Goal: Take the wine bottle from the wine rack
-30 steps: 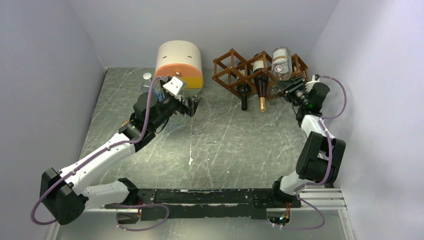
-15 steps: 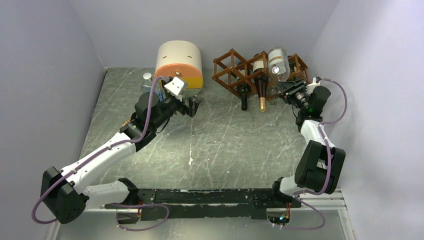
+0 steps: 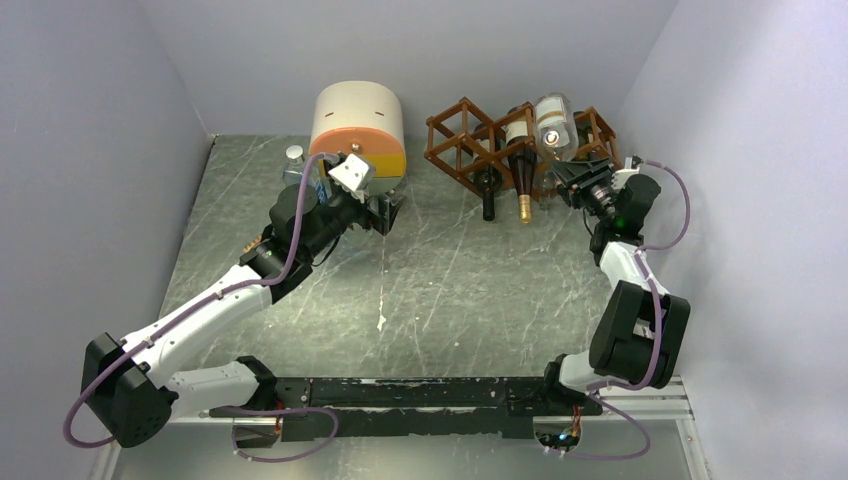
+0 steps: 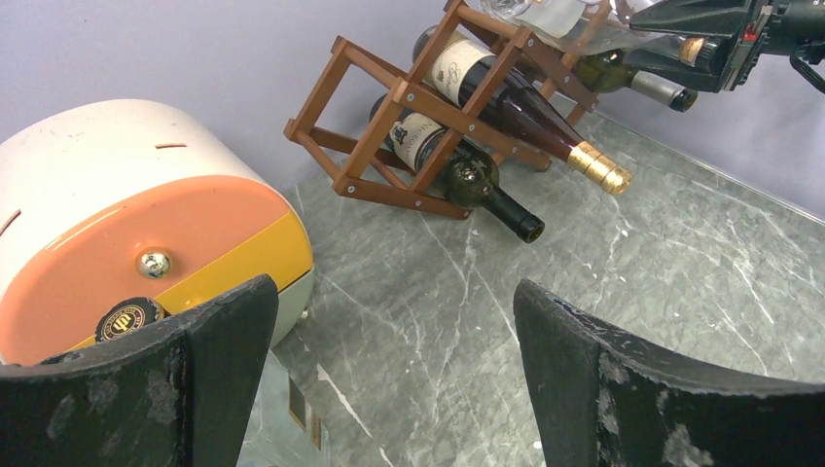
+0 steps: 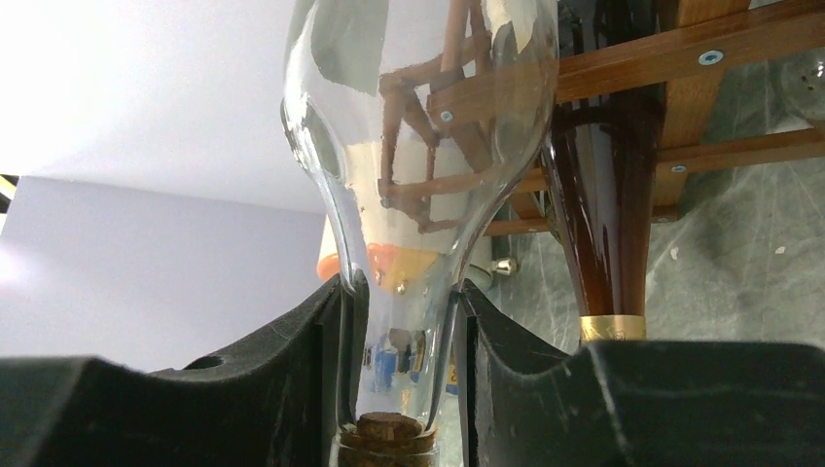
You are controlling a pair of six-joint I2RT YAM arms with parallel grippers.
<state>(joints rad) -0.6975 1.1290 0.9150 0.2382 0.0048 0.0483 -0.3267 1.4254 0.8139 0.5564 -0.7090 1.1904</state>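
The reddish-brown lattice wine rack (image 3: 470, 140) stands at the back right and also shows in the left wrist view (image 4: 389, 102). My right gripper (image 3: 580, 178) is shut on the neck of a clear glass wine bottle (image 3: 552, 125). The bottle is tilted base-up over the rack's right end. In the right wrist view the pads (image 5: 292, 360) clamp the neck (image 5: 404, 321) just above the cork (image 5: 387, 428). Two dark bottles (image 3: 520, 170) lie in the rack with their necks pointing forward. My left gripper (image 3: 385, 212) is open and empty, high over the table in front of the box.
A cream-and-orange rounded drawer box (image 3: 358, 125) stands left of the rack and close to my left gripper (image 4: 389, 379). Small items (image 3: 295, 155) sit behind the left arm. Walls close in at the back and on both sides. A third dark bottle (image 4: 632, 78) lies by the rack's right end.
The right gripper has tipped the clear bottle upward. Its base has swung up and a little left, off the rack's right cell. The left arm has not moved.
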